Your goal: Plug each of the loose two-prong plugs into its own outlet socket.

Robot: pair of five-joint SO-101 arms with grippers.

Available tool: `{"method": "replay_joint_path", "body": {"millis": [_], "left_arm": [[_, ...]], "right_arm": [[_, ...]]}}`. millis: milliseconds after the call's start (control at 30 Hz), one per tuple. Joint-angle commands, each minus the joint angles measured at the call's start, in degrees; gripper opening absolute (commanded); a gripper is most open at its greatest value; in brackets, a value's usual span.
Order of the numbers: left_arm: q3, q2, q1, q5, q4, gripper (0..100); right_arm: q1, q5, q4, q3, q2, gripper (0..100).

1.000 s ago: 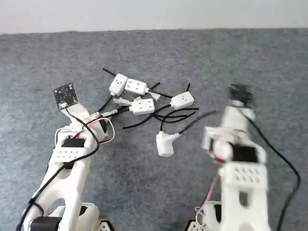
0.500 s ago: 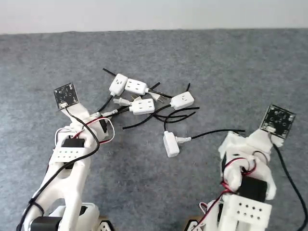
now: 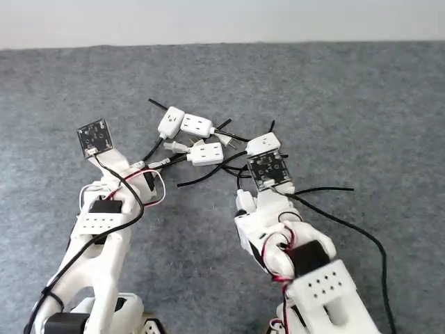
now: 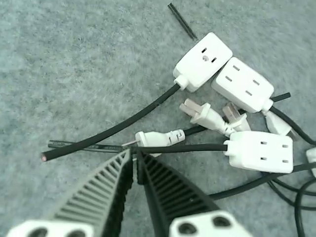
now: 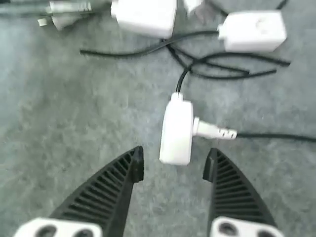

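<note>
Several white outlet blocks (image 3: 197, 126) and loose two-prong plugs lie tangled with black cords at the middle of the grey carpet. In the left wrist view, a small white plug (image 4: 155, 138) lies just beyond my left gripper (image 4: 132, 160), which is shut with nothing in it; two more plugs (image 4: 202, 112) rest between three outlet blocks (image 4: 259, 151). My right gripper (image 5: 174, 160) stands open just short of a separate outlet block (image 5: 176, 131) that has a plug (image 5: 213, 130) seated in its side. In the high view that block (image 3: 242, 202) peeks out beside the right arm.
Loose black cords (image 3: 208, 174) trail across the carpet between the arms. Another outlet block (image 3: 263, 144) lies just past the right wrist camera (image 3: 270, 169). Open carpet spreads to the far left, far right and back, up to a pale wall (image 3: 222, 21).
The right arm has swung from the right side to the middle, ending over the separate outlet block. That block shifted and turned earlier. The left arm has stayed put.
</note>
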Motion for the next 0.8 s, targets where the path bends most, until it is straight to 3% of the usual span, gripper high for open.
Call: {"method": "replay_joint_path", "body": {"millis": [0, 767], "left_arm": [[-2.8, -1.3, 0.2, -0.3, -1.8, 2], [-2.7, -1.3, -0.1, -0.3, -1.7, 2]], "right_arm": [[-1.5, 0.6, -2.9, -1.0, 5.8, 21.8], [-1.9, 3.1, -13.8, -4.4, 27.2, 21.6]]}}
